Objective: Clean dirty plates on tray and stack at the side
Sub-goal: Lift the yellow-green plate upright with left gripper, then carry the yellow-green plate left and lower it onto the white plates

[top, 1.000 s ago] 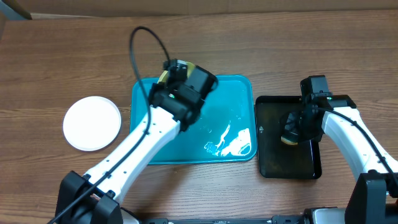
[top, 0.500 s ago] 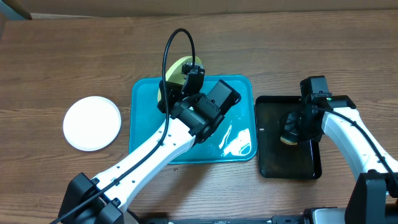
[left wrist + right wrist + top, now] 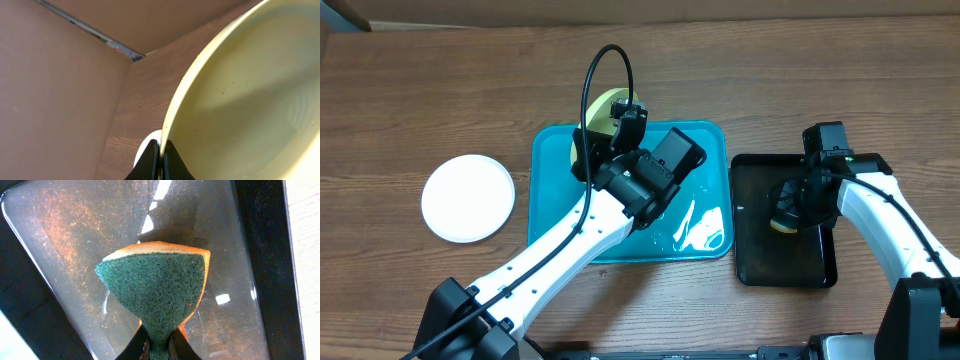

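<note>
The rim of the yellow plate (image 3: 240, 100) is pinched between the closed fingers of the left gripper (image 3: 160, 156). The plate is held tilted on edge above the far rim of the tray (image 3: 552, 210), and wet streaks are seen at the tray's near right corner. A white plate (image 3: 468, 197) is laid flat on the table (image 3: 400, 90), left of the tray and apart from it. A green-faced sponge (image 3: 155, 287) is clamped in the right gripper (image 3: 159, 347) over the glossy black tray (image 3: 55, 235).
</note>
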Robot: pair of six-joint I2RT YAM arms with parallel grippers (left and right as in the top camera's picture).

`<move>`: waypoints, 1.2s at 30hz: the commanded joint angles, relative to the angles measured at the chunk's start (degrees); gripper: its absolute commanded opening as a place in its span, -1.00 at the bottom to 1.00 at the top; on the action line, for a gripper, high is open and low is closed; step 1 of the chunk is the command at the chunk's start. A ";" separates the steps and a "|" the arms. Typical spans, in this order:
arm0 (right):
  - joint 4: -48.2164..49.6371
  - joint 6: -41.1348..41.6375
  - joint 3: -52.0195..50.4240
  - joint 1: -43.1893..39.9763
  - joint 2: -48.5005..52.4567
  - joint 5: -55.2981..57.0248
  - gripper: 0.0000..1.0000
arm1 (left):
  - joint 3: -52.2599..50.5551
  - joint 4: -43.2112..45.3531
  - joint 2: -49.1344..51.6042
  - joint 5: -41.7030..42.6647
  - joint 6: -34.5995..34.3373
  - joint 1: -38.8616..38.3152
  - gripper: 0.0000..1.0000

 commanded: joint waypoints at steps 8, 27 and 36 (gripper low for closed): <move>-0.07 -0.35 -0.20 -0.15 0.13 -0.42 -0.80 | -0.09 -7.69 -3.41 11.26 -6.47 12.31 -0.92; -0.92 -1.22 -0.20 -0.15 0.13 -0.42 -0.81 | -0.15 -8.26 -1.86 51.93 -10.21 63.25 -0.92; -1.33 -1.42 -0.20 -0.15 0.13 -0.44 -0.81 | -0.15 -6.38 5.22 58.55 -8.92 70.88 -0.91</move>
